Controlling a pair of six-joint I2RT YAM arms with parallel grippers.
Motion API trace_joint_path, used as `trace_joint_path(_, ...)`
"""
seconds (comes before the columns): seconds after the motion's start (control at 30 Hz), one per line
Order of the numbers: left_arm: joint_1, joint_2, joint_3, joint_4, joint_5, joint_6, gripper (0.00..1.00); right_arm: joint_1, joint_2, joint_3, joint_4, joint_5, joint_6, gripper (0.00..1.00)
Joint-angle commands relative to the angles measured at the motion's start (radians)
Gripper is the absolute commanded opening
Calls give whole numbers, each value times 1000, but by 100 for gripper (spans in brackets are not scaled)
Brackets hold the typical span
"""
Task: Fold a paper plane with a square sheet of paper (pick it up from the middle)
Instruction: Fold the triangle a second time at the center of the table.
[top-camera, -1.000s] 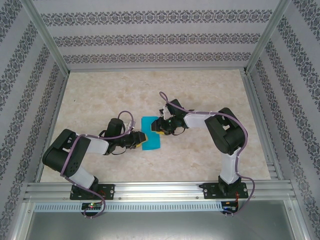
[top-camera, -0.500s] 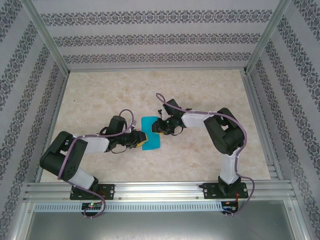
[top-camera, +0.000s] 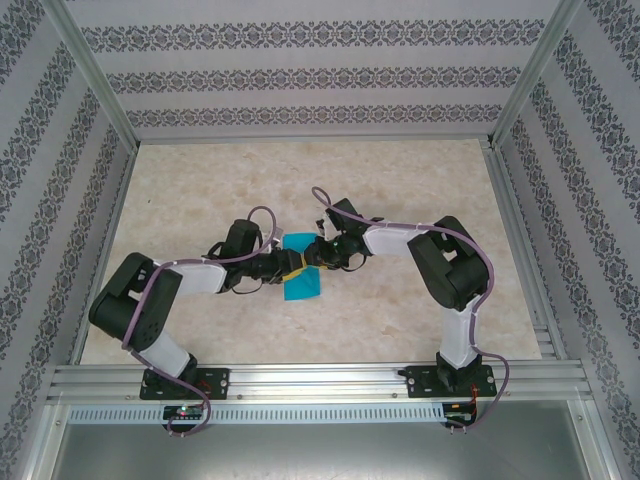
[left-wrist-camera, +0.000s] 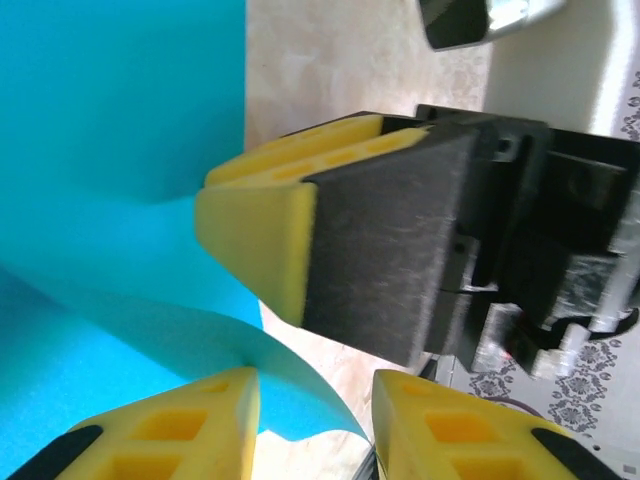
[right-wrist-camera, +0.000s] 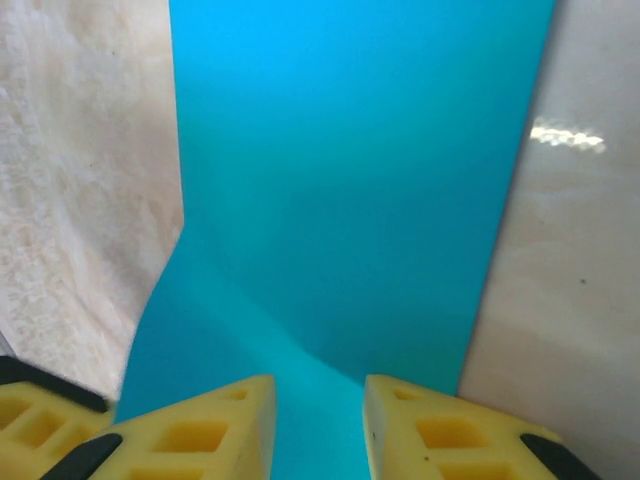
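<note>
Top external view, and both arms bend in toward the centre of the frame, meeting over the thin, bright cyan-blue square sheet of paper (top-camera: 301, 288), which lies on the pale marbled tabletop (top-camera: 420, 180) just below the middle of the picture. In comes the left gripper (top-camera: 289, 266) from the left and the right gripper (top-camera: 316, 257) from the right, nearly nose to nose above the sheet's upper part.

Over to the left wrist view: its yellow fingers (left-wrist-camera: 190, 430) stand apart at the bottom edge, and a curled lip of paper rises into the gap between them, not pinched. The other arm's black-padded finger (left-wrist-camera: 340, 240) sits mid-frame, right at the paper's edge.

Right wrist view: jaws apart here too, with blue paper running between them and up the frame, a soft ridge lifting out of it.

My read is that this is the pick-up from the middle, or a first crease being started. No dart shape yet, so it's early going. Next, one pair of jaws needs to close on that raised ridge without crumpling it while the other steadies the sheet.

Whether any pad actually touches paper, I cannot tell. The fingertips are cut off at the bottom of both wrist views, and the grippers cover the sheet's upper part from above.
</note>
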Motion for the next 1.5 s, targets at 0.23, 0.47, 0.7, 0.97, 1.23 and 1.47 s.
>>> trace_joint_path(0.23, -11, 44, 10, 70, -20, 8, 45, -40, -130, -109, 77, -80, 91, 37)
trace_joint_path(0.47, -11, 61, 16, 82, -13, 5, 47, -60, -217, -204, 115, -37, 85, 42)
trace_joint_path(0.7, -11, 59, 14, 66, -20, 10, 39, -39, -219, -207, 118, -71, 30, 45)
trace_joint_path(0.97, -11, 50, 11, 44, -29, 17, 36, -4, -151, -140, 105, -87, 23, 40)
trace_joint_path(1.23, -11, 43, 11, 40, -28, 17, 35, -1, -112, -124, 132, -101, 44, 28)
trace_joint_path(1.47, -11, 10, 38, -10, -29, 35, 35, -4, -101, -122, 97, -61, 34, 10)
